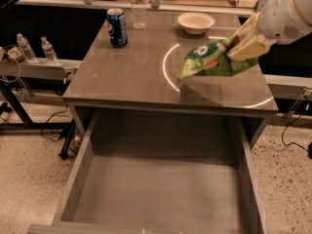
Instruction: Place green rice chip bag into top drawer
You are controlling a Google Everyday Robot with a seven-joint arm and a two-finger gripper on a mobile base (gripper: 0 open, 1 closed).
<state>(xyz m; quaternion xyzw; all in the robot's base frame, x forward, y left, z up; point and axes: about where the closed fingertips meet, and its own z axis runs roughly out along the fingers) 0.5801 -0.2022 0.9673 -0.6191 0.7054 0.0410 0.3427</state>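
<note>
The green rice chip bag (210, 60) hangs in the air above the right half of the table top, gripped at its right end. My gripper (242, 45) comes in from the upper right on a white arm and is shut on the bag. The top drawer (156, 194) is pulled fully out below the table's front edge, a wide grey wood-grain box with nothing in it. The bag is above the table, behind the drawer opening.
A blue soda can (117, 27) stands at the table's back left, a clear plastic bottle (139, 6) behind it, a white bowl (196, 22) at the back. Two small bottles (36, 48) sit on a side shelf at left. Cables lie on the floor.
</note>
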